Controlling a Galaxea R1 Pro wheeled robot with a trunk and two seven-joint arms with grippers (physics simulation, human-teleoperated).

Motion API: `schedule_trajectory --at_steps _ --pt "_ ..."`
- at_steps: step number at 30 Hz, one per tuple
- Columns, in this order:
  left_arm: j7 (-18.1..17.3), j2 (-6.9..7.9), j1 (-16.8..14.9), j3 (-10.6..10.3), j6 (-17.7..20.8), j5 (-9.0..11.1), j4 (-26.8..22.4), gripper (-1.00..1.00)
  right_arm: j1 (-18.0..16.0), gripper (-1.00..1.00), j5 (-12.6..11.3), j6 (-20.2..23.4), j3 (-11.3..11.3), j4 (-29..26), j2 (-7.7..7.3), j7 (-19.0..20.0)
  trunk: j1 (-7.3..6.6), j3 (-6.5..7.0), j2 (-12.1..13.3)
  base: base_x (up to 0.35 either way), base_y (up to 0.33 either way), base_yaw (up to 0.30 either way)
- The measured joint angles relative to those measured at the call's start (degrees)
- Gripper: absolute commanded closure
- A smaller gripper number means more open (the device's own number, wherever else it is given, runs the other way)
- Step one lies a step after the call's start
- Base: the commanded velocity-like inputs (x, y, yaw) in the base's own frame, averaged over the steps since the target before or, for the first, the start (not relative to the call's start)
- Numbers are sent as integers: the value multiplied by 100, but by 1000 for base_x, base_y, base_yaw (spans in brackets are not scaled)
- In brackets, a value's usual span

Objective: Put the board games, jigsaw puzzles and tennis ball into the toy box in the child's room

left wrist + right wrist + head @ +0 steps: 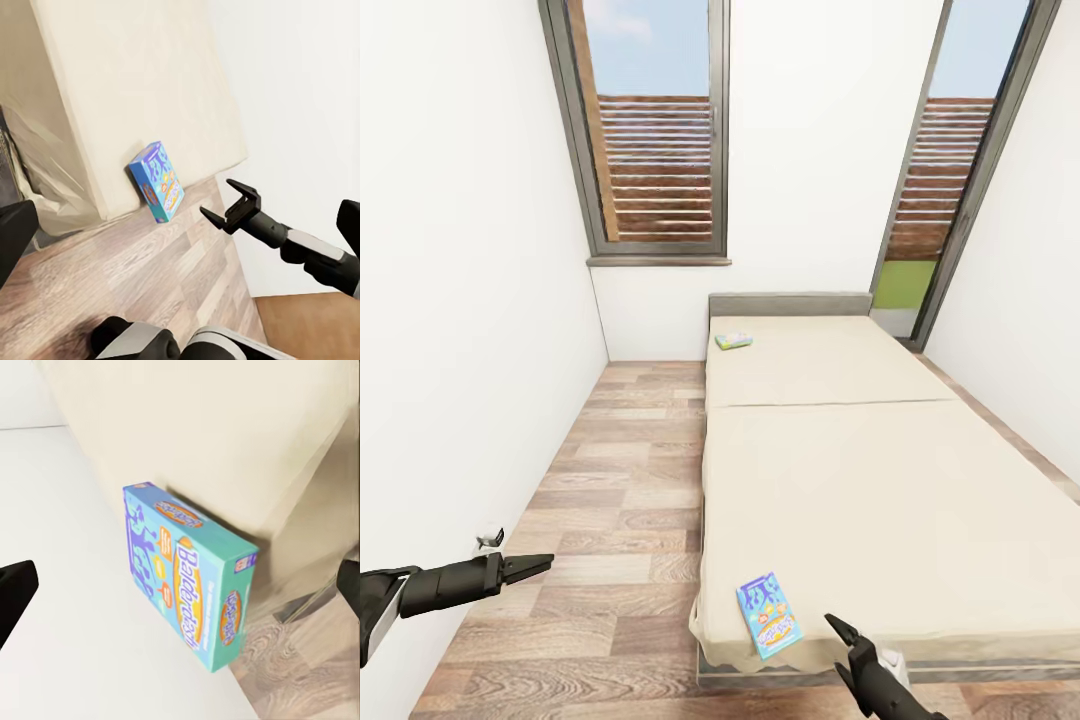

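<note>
Your right gripper [842, 640] was cut off low, jaws apart and empty, just beside the blue game [768, 614] on the bed [880, 480] corner. Your left gripper [530, 566] hung open over floor [610, 520]. A second game [733, 341] lay far beyond.

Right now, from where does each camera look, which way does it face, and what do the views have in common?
Head view: high on the robot, facing down over the bed; left gripper and right gripper show.
Left wrist view: beside the bed, facing the light-blue board game and the right gripper.
Right wrist view: close to that game, dark fingertips at the edges.
All share the light-blue game.
</note>
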Motion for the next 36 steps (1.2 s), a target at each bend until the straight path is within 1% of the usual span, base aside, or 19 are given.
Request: schedule_trajectory --at_steps 9,15,23,28,29,33,36 --pt "0 0 0 0 1 -4 0 -100 8 -100 -29 -1 -1 42 -13 -196 198 -162 -361 0 0 0" --pt "1 0 0 -4 0 -13 0 -100 0 -100 -24 3 4 51 -10 -393 330 -269 -602 0 0 0" --pt "1 0 0 -9 0 -20 0 -100 -55 -100 5 51 46 71 76 -878 505 -413 -923 0 0 0" --pt "-4 0 0 -10 0 -19 -5 -100 -72 -100 14 90 64 73 91 -1003 615 -503 -1123 0 0 0" --pt "-7 0 0 -8 1 -19 -6 -100 -75 -100 19 127 68 73 98 -1012 616 -503 -1125 0 0 0" --pt "-21 7 0 0 4 -5 -8 -100 -84 -100 40 283 121 62 203 -1019 616 -503 -1125 0 0 0" --pt "-24 8 0 4 7 -2 -8 -100 -122 -100 45 336 242 58 247 -1000 616 -503 -1125 0 0 0"
